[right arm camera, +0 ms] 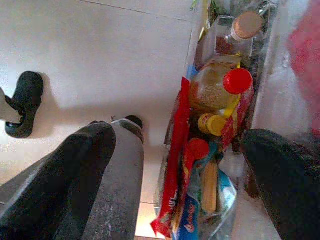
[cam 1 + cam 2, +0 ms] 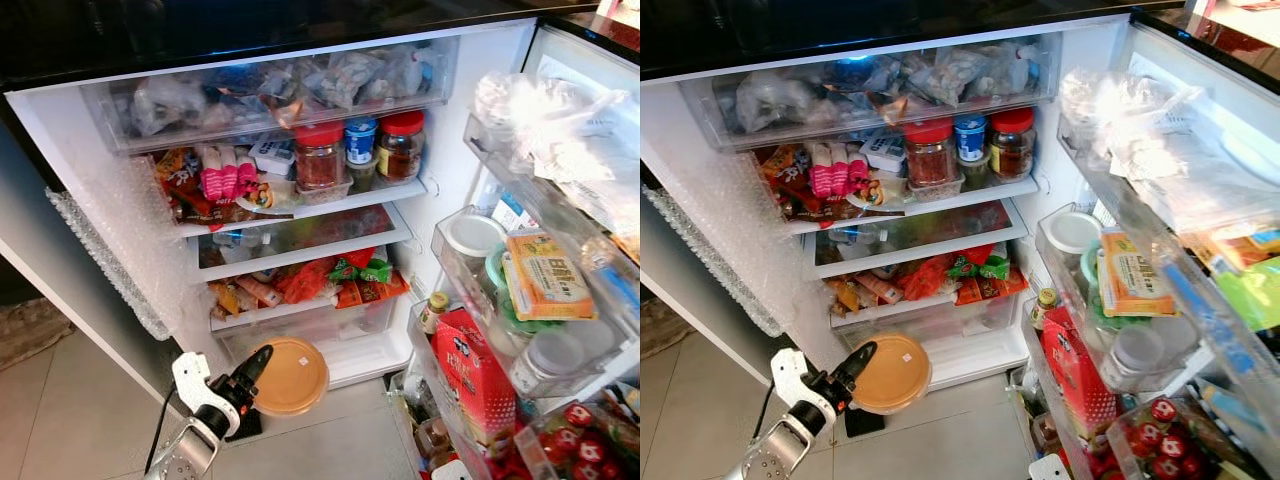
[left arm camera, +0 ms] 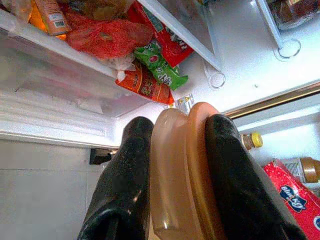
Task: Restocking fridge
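Left gripper (image 2: 252, 372), at seven o'clock before the open fridge (image 2: 470, 150), is clamped on the round orange container (image 2: 290, 377) below the bottom drawer. Right gripper (image 1: 175, 165) hangs spread, empty. The edge-on pinch looks slippery: tilting the container during placement could drop it.

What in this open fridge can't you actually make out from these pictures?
- Top drawer: frosted front blurs the bags inside, head views.
- Round orange container: closed, contents hidden; left gripper is clamped on its edge.
- Yellow box in the door: print too small to read.
- Lowest door shelf: cut off by the edge, right wrist view.
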You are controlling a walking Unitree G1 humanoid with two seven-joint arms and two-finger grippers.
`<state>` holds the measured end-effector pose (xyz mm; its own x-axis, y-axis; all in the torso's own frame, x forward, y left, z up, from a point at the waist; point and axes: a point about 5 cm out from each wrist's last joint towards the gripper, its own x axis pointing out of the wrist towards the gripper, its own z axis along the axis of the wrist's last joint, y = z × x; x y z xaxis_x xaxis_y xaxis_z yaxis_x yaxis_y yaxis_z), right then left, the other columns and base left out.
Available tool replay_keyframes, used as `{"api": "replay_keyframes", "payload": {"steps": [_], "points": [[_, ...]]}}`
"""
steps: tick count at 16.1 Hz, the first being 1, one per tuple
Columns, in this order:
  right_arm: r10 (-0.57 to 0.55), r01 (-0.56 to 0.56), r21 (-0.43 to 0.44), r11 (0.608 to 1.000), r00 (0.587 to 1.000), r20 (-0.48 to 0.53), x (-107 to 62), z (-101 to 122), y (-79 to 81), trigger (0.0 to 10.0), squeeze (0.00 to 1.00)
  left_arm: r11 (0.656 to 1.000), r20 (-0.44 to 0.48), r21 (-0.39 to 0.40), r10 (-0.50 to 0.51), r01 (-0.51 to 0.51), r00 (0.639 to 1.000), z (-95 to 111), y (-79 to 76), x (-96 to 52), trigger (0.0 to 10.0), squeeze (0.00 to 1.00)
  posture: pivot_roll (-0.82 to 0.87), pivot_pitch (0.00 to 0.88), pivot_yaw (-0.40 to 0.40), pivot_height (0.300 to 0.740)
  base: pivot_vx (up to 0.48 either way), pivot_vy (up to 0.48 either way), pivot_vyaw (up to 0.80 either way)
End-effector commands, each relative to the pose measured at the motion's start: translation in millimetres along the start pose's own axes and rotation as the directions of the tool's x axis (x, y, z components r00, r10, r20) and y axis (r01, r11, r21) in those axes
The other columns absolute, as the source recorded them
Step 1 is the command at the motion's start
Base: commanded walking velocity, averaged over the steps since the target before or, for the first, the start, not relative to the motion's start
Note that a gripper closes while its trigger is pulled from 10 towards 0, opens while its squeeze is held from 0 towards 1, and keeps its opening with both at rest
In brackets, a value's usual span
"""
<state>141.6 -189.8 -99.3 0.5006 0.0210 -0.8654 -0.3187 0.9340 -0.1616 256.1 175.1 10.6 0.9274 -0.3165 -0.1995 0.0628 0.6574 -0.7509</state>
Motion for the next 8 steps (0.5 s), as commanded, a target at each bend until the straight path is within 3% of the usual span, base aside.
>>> {"api": "replay_keyframes", "payload": {"steps": [1, 7, 8], "points": [[0.000, -0.001, -0.010, 1.000, 0.999, -0.045, -1.9, -10.9, 1.3, 10.0, 0.00, 1.000, 0.008, 0.029, -0.012, 0.012, 1.000, 6.7, -1.3, -1.2, 10.0, 0.00, -0.06, 0.037, 0.028, 0.740, 0.000, 0.000, 0.00], [-0.016, 0.015, -0.022, 1.000, 0.998, -0.053, -2.6, -13.0, -2.4, 10.0, 0.00, 0.999, 0.006, 0.048, -0.020, 0.020, 1.000, 9.3, -4.9, -1.2, 10.0, 0.00, -0.05, 0.048, 0.022, 0.740, 0.000, 0.000, 0.00], [-0.015, 0.011, -0.059, 0.998, 0.998, -0.054, -2.4, -12.1, -3.0, 10.0, 0.00, 0.998, 0.007, 0.051, -0.020, 0.020, 1.000, 9.9, -5.3, -0.9, 10.0, 0.00, -0.05, 0.052, 0.022, 0.740, 0.000, 0.000, 0.00]]}}
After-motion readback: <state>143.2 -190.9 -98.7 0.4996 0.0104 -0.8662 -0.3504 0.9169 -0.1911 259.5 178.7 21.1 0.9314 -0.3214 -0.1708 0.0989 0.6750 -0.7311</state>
